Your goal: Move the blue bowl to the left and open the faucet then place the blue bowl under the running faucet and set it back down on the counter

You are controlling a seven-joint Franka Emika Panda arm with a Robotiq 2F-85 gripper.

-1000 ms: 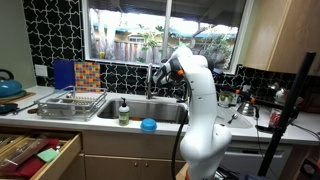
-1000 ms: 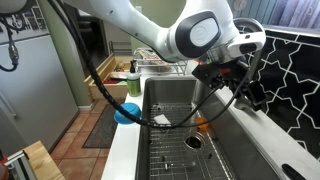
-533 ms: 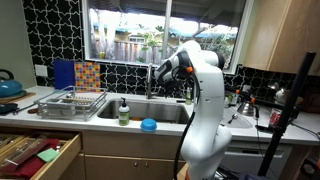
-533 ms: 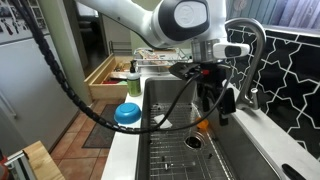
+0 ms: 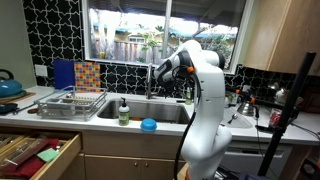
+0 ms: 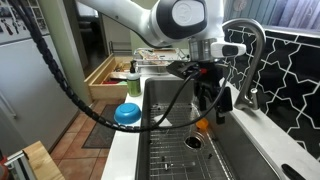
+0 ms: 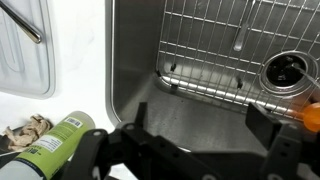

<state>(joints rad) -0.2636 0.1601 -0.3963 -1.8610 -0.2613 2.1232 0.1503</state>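
The blue bowl [image 5: 148,125] [image 6: 127,114] sits on the counter [image 5: 100,124] [image 6: 122,150], on the narrow strip in front of the steel sink. The grey faucet [image 5: 150,80] [image 6: 256,50] stands behind the basin. My gripper [image 6: 215,102] [image 5: 163,73] hangs over the sink, between bowl and faucet, touching neither. In the wrist view its two fingers [image 7: 200,128] are spread apart with only the sink floor between them. The bowl is out of the wrist view. I see no water running.
A green-yellow soap bottle [image 5: 123,110] [image 7: 55,150] stands at the sink's corner. A metal dish rack [image 5: 72,102] and a kettle [image 5: 8,85] are further along. An orange object [image 6: 203,125] lies in the basin near the drain [image 7: 290,68]. A drawer [image 5: 35,152] stands open.
A second ago the gripper was closer to the faucet; it has swung sideways over the sink. Over the last half second the gripper has moved only slightly. The bowl has stayed put.
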